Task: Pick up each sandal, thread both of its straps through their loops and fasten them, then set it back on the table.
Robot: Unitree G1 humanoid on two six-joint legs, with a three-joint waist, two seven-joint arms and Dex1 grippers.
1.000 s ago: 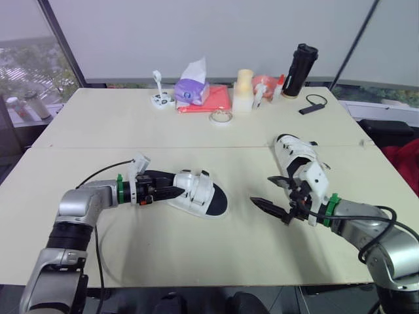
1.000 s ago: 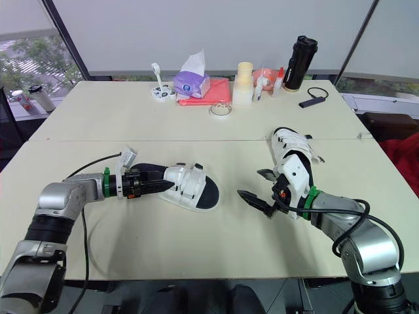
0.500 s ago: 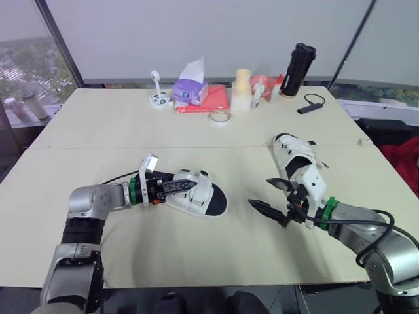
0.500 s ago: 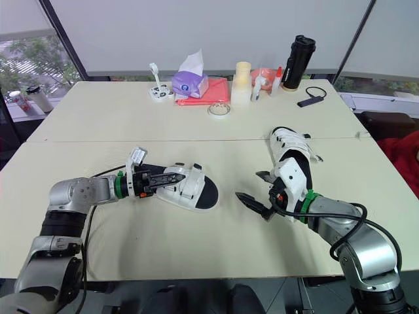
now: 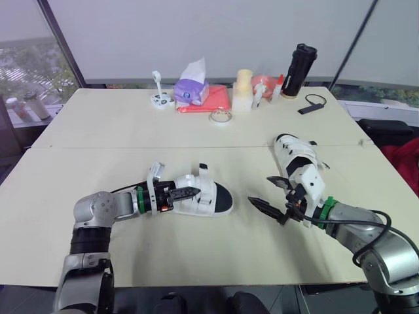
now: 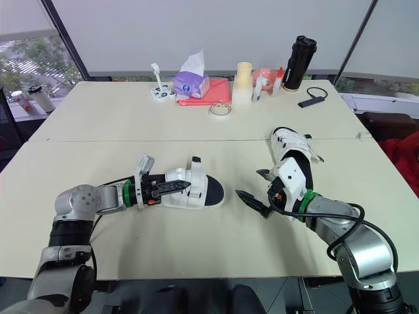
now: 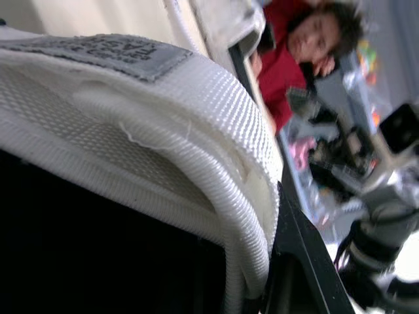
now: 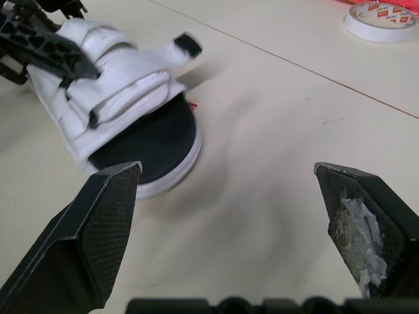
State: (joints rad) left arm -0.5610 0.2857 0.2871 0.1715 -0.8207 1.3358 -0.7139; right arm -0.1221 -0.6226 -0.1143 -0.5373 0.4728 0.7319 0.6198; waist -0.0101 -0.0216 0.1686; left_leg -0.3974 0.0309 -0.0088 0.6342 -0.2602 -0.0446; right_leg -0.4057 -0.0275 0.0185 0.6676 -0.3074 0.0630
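Observation:
A white sandal with a black footbed (image 5: 206,196) lies on the table left of centre, one strap flap (image 5: 203,171) standing up. My left gripper (image 5: 188,191) is shut on a strap of this sandal; in the left wrist view its white webbing (image 7: 163,131) lies right against the fingers. The second white sandal (image 5: 296,155), straps across, rests on the table at the right. Just in front of it my right gripper (image 5: 262,190) hovers open and holds nothing. In the right wrist view the first sandal (image 8: 118,124) lies ahead of the open fingers (image 8: 98,229).
At the table's far edge stand a purple tissue box (image 5: 191,91), a red folder (image 5: 213,99), a tape roll (image 5: 221,116), a pale yellow cup (image 5: 243,88), a black bottle (image 5: 298,69) and a small black device (image 5: 314,103). A seam (image 5: 131,148) crosses the table.
My left gripper pushed right and closed on the sandal's strap. The sandal slid right and turned, and one strap flap now stands up. The right arm barely moved.

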